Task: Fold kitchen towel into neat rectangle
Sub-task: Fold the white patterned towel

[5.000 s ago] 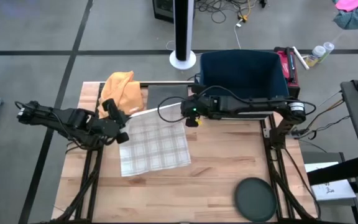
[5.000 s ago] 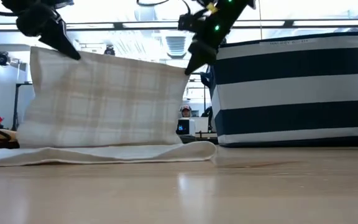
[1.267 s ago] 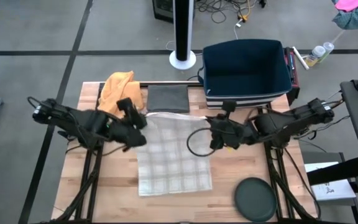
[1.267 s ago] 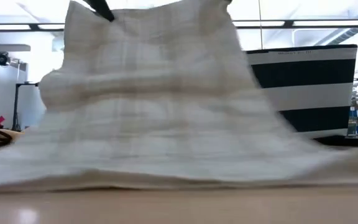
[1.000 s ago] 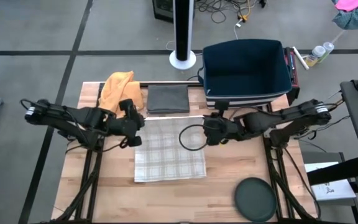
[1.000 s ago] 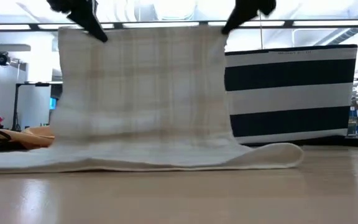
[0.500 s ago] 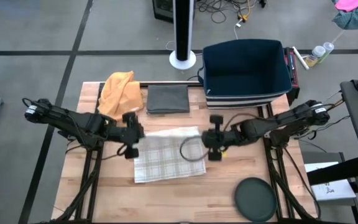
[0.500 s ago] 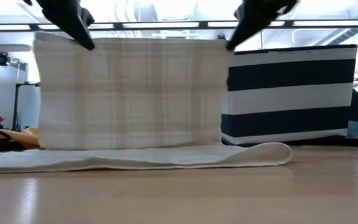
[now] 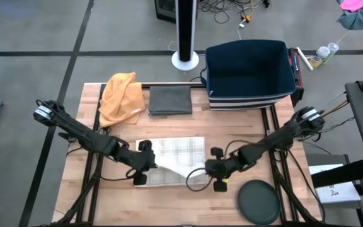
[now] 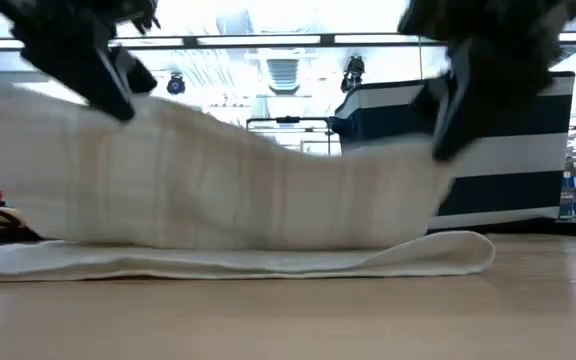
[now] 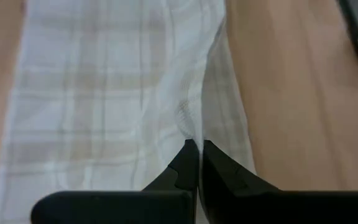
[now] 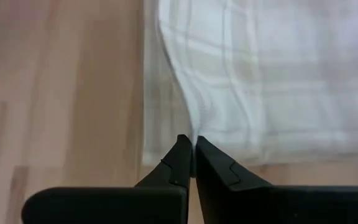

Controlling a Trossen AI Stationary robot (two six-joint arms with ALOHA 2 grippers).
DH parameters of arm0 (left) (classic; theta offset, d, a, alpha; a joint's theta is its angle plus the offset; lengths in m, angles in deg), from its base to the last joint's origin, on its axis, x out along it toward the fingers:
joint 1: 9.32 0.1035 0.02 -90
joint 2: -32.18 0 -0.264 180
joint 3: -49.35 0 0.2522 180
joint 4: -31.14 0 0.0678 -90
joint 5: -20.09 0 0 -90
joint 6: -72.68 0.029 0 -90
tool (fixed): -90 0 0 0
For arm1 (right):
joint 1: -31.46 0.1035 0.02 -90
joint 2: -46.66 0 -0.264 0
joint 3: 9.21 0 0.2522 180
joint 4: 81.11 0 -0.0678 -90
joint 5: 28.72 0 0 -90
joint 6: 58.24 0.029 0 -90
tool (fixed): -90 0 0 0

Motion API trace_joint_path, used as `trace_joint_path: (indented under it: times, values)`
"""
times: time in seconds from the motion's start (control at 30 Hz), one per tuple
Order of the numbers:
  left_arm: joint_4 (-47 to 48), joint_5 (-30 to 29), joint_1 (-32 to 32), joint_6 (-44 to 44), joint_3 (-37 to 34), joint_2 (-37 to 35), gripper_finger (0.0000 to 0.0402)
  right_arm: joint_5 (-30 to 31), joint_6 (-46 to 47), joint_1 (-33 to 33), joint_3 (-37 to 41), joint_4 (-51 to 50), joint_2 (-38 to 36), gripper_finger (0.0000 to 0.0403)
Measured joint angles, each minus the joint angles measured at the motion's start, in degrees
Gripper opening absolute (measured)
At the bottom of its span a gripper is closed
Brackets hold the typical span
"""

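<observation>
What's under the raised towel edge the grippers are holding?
Beneath the lifted edge lies the towel's own lower layer, flat on the table. Anything between the layers is hidden.

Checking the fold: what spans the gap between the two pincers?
In the high view, the plaid towel spans it, its lifted edge sagging between the left pincer and the right pincer, both shut on it.

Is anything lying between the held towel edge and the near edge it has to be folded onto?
Nothing visible. The left hand and right hand are each shut on a corner of the towel, carrying that edge over the lower layer. Only towel and bare table lie below; the dark disc sits off to the right, clear of it.
</observation>
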Motion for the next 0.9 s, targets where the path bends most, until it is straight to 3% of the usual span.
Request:
trace_joint_path:
  times: [0.27, 0.53, 0.6, 0.73, 0.9]
  values:
    - [1.9, 1.08, 0.07, 0.0, 1.77, 6.1, 0.0002, -5.23, 0.84, 1.18, -5.27, 0.44, 8.59, 0.0008]
    - [6.7, 0.9, 0.07, 1.62, 5.35, 7.06, 0.0002, -4.91, 0.37, 1.31, -7.2, 0.69, 10.19, 0.0008]
    - [10.61, -1.43, 0.04, 1.61, 6.69, 6.79, 0.0002, -4.54, 0.35, 1.29, -7.22, -0.37, 9.74, 0.0008]
    - [25.0, -11.95, 0.34, 1.68, 11.48, 5.23, 0.0002, 3.48, -1.95, 1.14, -10.13, -8.02, 6.27, 0.0008]
    - [36.37, -29.77, 2.83, 5.33, 17.02, 1.72, 0.0002, 26.56, -8.76, -0.26, -15.52, -20.25, 1.39, 0.0008]
